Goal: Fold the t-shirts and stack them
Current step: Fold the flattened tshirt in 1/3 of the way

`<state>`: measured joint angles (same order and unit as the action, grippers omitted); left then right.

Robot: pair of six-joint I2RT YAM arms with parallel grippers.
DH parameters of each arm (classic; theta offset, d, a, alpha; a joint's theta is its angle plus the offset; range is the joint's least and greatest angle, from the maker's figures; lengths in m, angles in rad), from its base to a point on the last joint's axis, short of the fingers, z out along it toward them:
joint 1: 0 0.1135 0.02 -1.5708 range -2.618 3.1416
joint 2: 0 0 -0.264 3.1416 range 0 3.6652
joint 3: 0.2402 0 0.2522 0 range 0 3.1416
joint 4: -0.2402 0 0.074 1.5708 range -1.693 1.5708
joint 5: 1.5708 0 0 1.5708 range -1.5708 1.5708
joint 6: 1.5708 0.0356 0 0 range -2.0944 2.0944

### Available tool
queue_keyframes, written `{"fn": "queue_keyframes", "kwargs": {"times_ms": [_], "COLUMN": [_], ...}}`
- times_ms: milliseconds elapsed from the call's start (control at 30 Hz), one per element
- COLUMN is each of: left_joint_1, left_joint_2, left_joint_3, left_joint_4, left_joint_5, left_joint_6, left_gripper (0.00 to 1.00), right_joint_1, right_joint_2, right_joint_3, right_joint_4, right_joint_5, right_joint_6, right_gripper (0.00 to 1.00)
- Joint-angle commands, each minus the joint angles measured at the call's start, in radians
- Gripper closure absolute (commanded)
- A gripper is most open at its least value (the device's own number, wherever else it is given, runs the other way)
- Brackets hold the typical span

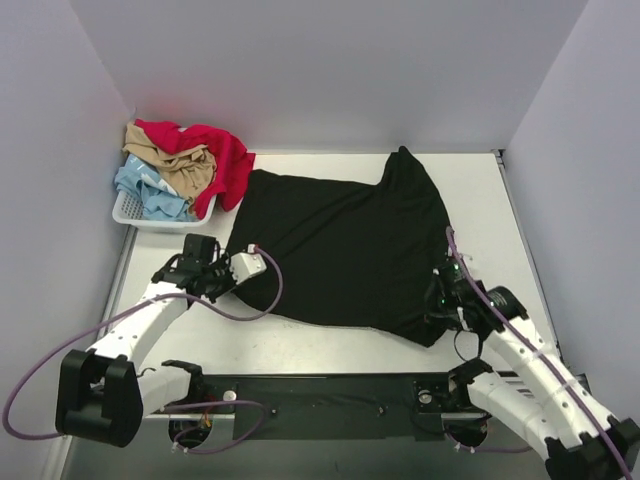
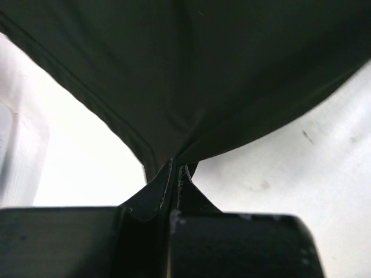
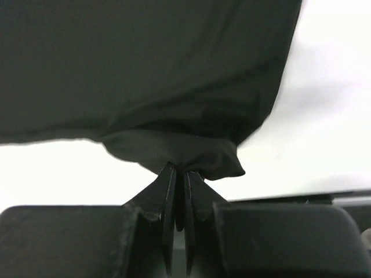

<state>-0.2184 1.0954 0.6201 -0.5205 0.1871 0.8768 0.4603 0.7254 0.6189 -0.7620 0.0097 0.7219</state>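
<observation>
I count one black t-shirt (image 1: 340,250) spread over the middle of the desk (image 1: 330,345). Its cloth runs from beside the basket toward the right edge, with one tip reaching the far edge. What shows of it is plain black. One white lattice basket (image 1: 128,208) sits in the far left corner. It holds three more in a heap: one red t-shirt (image 1: 225,160) spilling over the rim, just beside the black one, one tan t-shirt (image 1: 185,165) and one pale blue t-shirt (image 1: 145,190) with white marks too small for me to read. My two arms are both busy. The left hand (image 2: 177,168) is clenched on the black shirt's hem at its near left corner, and the right hand (image 3: 179,168) is clenched on a bunched fold at its near right corner.
</observation>
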Motion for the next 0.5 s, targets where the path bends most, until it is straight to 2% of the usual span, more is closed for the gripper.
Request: {"fn": "queue_keyframes", "kwargs": {"times_ms": [0, 200, 300, 467], "left_joint_1": [0.011, 0.013, 0.011, 0.013], "left_joint_2": [0.140, 0.354, 0.408, 0.520], "left_joint_3": [0.156, 0.326, 0.366, 0.452], "left_joint_4": [0.155, 0.235, 0.279, 0.304], "left_joint_5": [-0.014, -0.009, -0.031, -0.054], "left_joint_6": [-0.094, -0.127, -0.130, -0.134], "left_gripper": [1.00, 1.00, 1.00, 1.00], "right_joint_1": [-0.083, -0.201, -0.227, -0.279], "right_joint_2": [0.239, 0.490, 0.598, 0.793], "right_joint_3": [0.149, 0.272, 0.337, 0.481], "right_joint_4": [0.149, 0.374, 0.417, 0.421], "right_joint_5": [0.139, 0.053, 0.029, 0.055], "right_joint_6": [-0.229, -0.453, -0.547, -0.591], "right_gripper": [1.00, 1.00, 1.00, 1.00]}}
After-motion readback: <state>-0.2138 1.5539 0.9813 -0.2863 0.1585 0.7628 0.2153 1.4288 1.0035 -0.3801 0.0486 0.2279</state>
